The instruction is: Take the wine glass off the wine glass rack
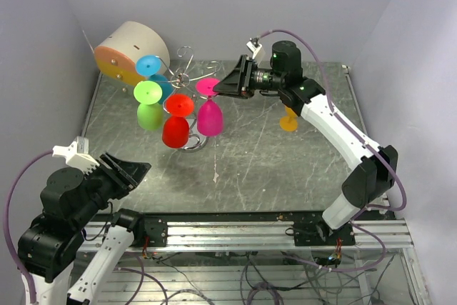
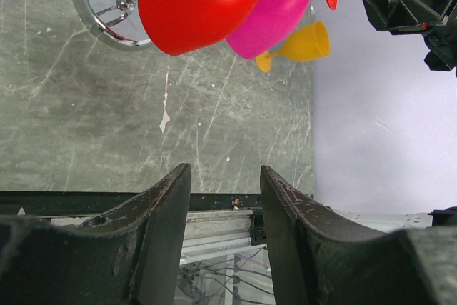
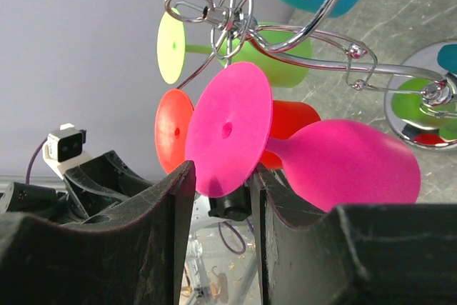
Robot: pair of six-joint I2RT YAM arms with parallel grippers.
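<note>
The silver wire wine glass rack [image 1: 187, 76] stands at the back left on its shiny round base [image 3: 428, 105]. Pink [image 1: 210, 116], red [image 1: 177, 123], green [image 1: 148, 105] and blue [image 1: 151, 68] wine glasses hang upside down from it. My right gripper [image 1: 218, 88] is at the pink wine glass's round foot [image 3: 228, 130]. The foot's lower edge sits between its fingertips [image 3: 182, 176], which are still apart. The pink bowl [image 3: 357, 162] hangs to the right. My left gripper [image 2: 225, 176] stands open near the table's front left, well away from the rack [image 2: 107, 19], with nothing in it.
An orange wine glass [image 1: 288, 121] stands upright on the table under the right arm, to the right of the rack. A beige-and-orange cylinder [image 1: 128, 51] leans in the back left corner. White walls close in the grey scratched table [image 1: 250, 169] on three sides.
</note>
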